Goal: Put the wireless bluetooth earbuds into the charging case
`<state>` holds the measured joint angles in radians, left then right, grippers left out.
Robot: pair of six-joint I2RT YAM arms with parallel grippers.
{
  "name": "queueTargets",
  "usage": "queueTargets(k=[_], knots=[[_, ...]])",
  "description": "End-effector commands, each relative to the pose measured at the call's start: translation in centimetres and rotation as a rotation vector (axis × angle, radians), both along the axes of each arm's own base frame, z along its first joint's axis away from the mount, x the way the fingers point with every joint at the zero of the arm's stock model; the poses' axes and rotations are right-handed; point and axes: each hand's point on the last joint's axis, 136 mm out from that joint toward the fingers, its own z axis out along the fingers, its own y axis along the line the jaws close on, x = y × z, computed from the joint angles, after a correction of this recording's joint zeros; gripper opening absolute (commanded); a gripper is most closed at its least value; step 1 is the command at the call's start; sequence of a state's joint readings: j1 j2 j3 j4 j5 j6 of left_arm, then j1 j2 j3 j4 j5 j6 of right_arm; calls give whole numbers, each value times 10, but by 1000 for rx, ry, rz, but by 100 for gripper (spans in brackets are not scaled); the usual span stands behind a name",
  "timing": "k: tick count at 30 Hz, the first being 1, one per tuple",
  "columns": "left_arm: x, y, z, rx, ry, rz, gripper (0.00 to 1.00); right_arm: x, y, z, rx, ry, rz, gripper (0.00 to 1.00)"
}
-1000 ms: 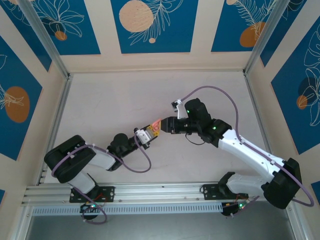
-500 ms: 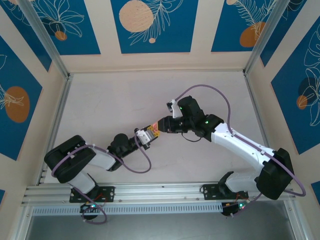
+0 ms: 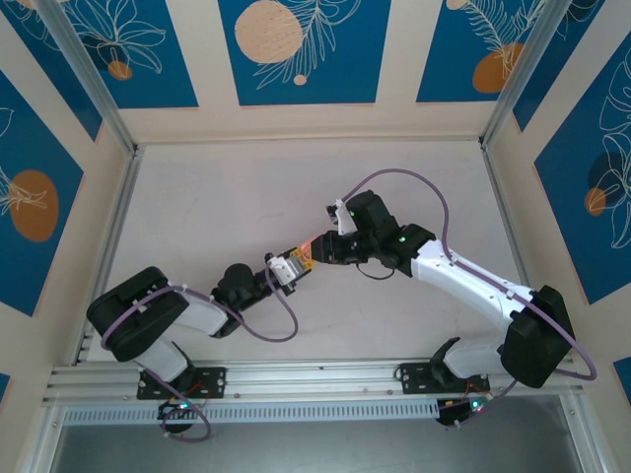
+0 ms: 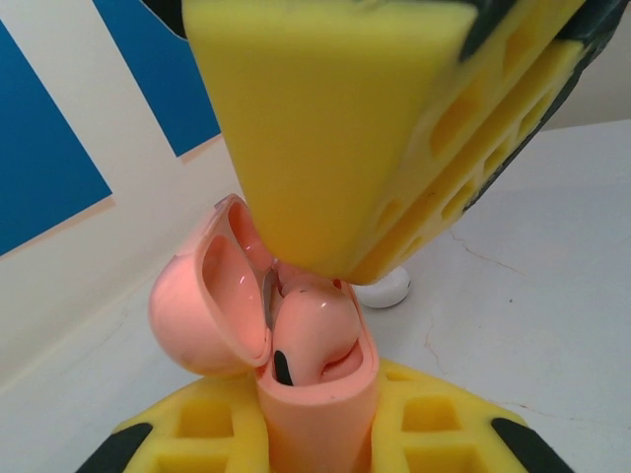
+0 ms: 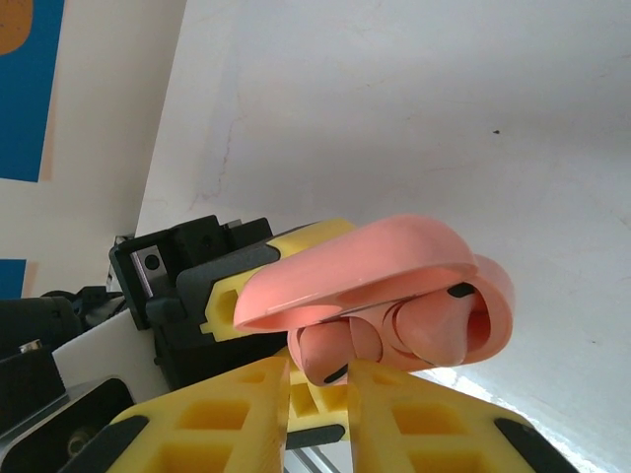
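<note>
Over the last second the right arm has come down a little and turned slightly beside the left one. Its fingers stood a little off from the case then and now meet it at the open mouth, while the left arm has not moved at all. This suggests the task is at its closing step, with one bud already home and the other being brought to its socket. The left gripper (image 3: pixel 296 261) is clamped tight on the lower body of the charging case (image 4: pixel 317 399) and holds it off the table with the hinged lid (image 4: pixel 202 305) thrown back to one side. The seated earbud (image 4: pixel 317 330) sits inside, pale pink with a small dark spot on its face. The right gripper (image 5: pixel 318 367) has drawn its jaws in to a narrow gap. The second earbud (image 5: pixel 317 353) shows at the fingertips and seems to be pinched there, though from so close the wrist view cannot prove that both pads bear on it. That bud lies directly under the lid's rim and just beside the seated one, touching or very nearly touching the case's edge but not yet down in its well. From the left wrist, the right arm's yellow finger (image 4: pixel 345 128) looms directly above the case opening and hides the free socket. A white rounded object (image 4: pixel 386 289) rests on the table behind the case, apart from both grippers.
</note>
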<state>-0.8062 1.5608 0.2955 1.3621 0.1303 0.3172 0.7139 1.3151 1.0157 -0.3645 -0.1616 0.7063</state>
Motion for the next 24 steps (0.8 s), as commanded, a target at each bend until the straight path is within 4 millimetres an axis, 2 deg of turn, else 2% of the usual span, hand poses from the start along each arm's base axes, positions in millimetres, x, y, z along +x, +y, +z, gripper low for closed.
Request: queueTargets(k=[1,17,20,24], knots=[[-11,-3,18,-45,-48,-38,10,-1,3,4,3,2,21,22],[-14,-1,25,-56,-63,-40,10,1,7,-2,-6,-3,37,18],[-14,0,25,-57,-61,-36,10,0,6,5,17,-54,56,22],[-13,1,22,-60,-44,-28,11,4,-3,12,20,-198,74,33]])
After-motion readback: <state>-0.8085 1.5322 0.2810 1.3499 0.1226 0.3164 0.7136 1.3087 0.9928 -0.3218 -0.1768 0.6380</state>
